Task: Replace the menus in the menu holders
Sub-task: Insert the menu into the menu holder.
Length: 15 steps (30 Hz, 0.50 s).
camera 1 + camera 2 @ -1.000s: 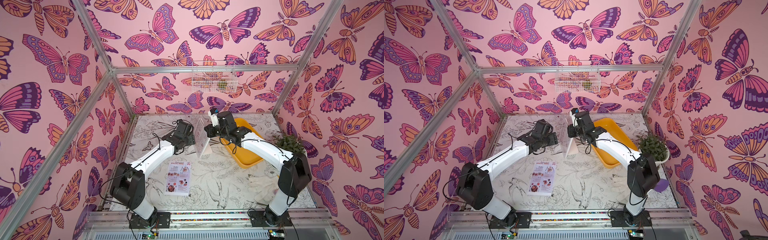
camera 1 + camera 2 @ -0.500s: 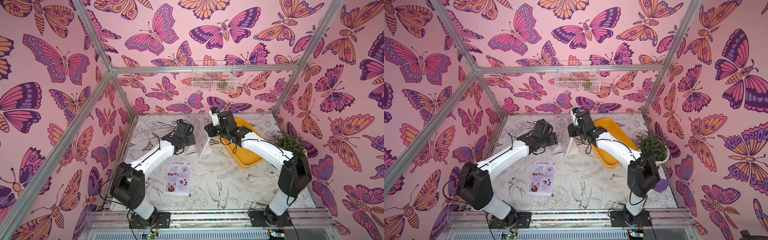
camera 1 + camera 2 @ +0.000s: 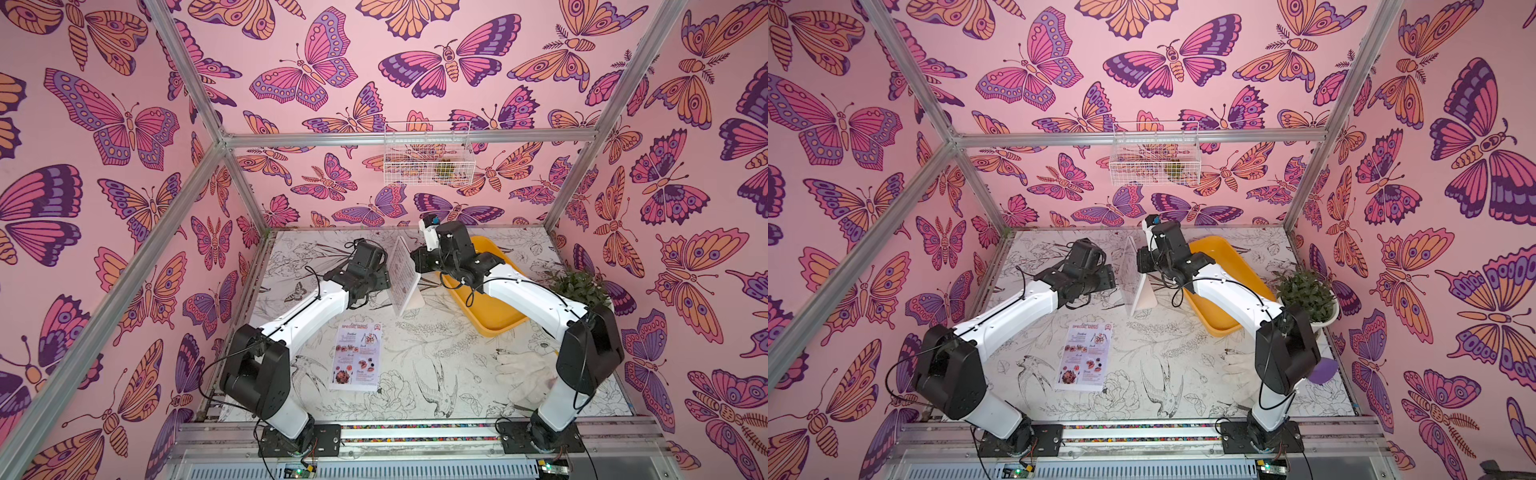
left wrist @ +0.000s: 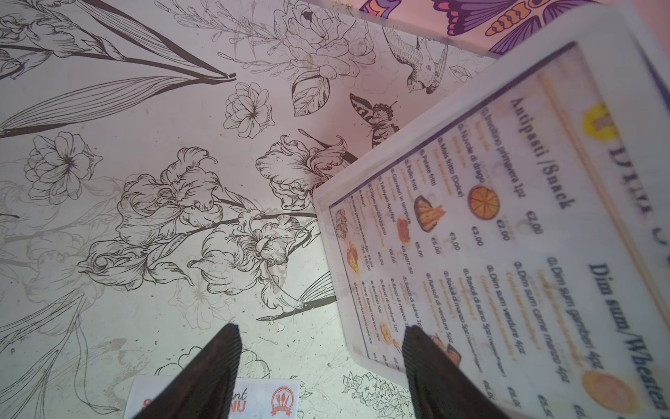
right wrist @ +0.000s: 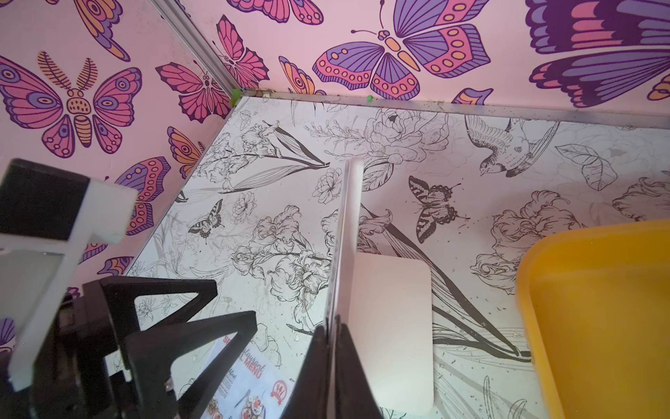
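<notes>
Now the right gripper (image 5: pixel 331 326) is clamped on the edge of the upright holder (image 3: pixel 403 274), which has the Dim Sum menu (image 4: pixel 507 235) inside and stands beside the tray (image 3: pixel 494 307), the left gripper (image 4: pixel 321 328) hangs with jaws apart just beside it, and the Special menu (image 3: pixel 357 357) lies flat on the table (image 3: pixel 436 365).

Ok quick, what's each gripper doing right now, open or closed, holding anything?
Left gripper: open, holding nothing, beside the stand.
Right gripper: shut on the thin edge of the upright menu holder.
</notes>
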Each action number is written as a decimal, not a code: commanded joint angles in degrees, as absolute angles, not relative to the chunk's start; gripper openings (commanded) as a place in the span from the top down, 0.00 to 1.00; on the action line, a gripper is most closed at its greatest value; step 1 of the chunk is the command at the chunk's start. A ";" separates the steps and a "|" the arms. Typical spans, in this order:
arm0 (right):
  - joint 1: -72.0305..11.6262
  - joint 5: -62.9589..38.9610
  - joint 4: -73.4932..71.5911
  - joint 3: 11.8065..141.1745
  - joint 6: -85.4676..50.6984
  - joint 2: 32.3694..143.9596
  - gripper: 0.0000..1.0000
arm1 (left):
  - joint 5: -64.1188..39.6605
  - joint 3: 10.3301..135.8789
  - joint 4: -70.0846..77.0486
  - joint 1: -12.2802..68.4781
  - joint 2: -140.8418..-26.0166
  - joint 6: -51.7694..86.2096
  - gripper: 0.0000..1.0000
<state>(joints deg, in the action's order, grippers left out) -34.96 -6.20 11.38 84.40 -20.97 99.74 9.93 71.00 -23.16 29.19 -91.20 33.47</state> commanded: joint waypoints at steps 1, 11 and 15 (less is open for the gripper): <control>-34.72 -7.14 10.99 85.40 -21.44 99.15 0.94 | 10.11 71.28 -23.99 28.84 -90.82 32.67 0.27; -35.33 -9.93 11.92 84.72 -20.98 98.86 0.96 | 9.77 71.53 -23.99 28.85 -91.55 32.87 0.27; -35.28 -9.91 13.59 85.37 -20.65 99.84 0.96 | 9.65 71.46 -23.92 29.00 -91.68 32.98 0.27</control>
